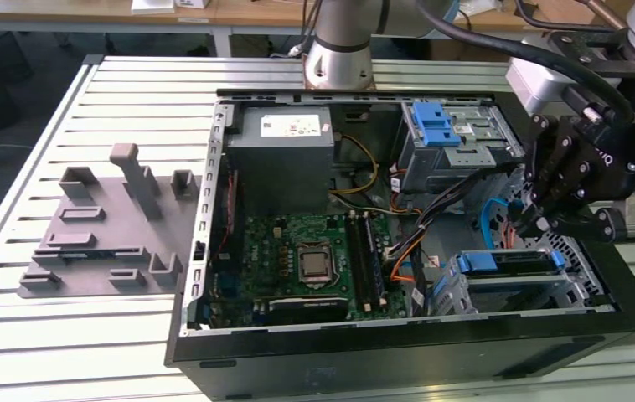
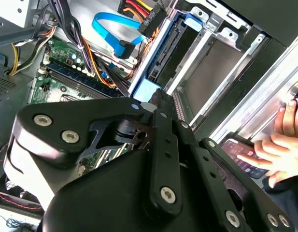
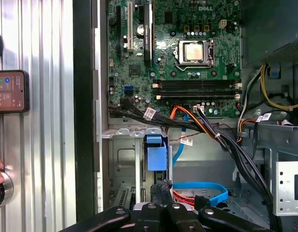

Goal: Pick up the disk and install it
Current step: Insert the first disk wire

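The disk (image 1: 504, 262) sits edge-up in the drive cage at the front corner of the open computer case (image 1: 407, 339), on the exterior view's right, its blue rails showing. In the first wrist view its blue end (image 3: 156, 153) fills a slot of the silver cage. My black gripper (image 1: 532, 224) hangs just above the cage, shut with nothing between its fingers. In both wrist views the fingertips (image 3: 161, 189) (image 2: 157, 96) point down at the disk's blue end (image 2: 148, 89), a short way off it.
Black, orange and blue cables (image 3: 202, 128) run between the motherboard (image 1: 307, 260) and the cage. A blue latch (image 1: 435, 126) tops the rear bay. A grey fixture (image 1: 105, 230) lies at the exterior view's left. A person's hand (image 2: 279, 145) touches a phone (image 3: 11, 92) beside the case.
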You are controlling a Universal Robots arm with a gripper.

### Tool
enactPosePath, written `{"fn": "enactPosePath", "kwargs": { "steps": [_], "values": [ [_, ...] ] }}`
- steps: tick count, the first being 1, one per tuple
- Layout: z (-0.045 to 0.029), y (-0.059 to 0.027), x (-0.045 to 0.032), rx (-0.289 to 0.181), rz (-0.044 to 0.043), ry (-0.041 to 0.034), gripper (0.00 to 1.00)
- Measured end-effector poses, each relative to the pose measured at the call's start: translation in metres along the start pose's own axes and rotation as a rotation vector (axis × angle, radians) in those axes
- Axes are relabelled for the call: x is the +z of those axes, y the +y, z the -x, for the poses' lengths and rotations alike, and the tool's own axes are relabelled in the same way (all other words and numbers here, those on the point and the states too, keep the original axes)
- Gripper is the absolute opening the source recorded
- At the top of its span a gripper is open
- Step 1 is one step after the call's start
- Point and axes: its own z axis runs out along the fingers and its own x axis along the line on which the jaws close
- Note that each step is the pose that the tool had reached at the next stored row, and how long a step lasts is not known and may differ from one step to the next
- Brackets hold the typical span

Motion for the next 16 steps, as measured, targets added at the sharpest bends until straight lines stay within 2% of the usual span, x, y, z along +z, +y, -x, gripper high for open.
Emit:
{"fn": "enactPosePath", "kwargs": {
  "steps": [16],
  "values": [
    [0.0012,-0.0036,0.0008,0.0,0.0,-0.0001,0.11]
  ]
}}
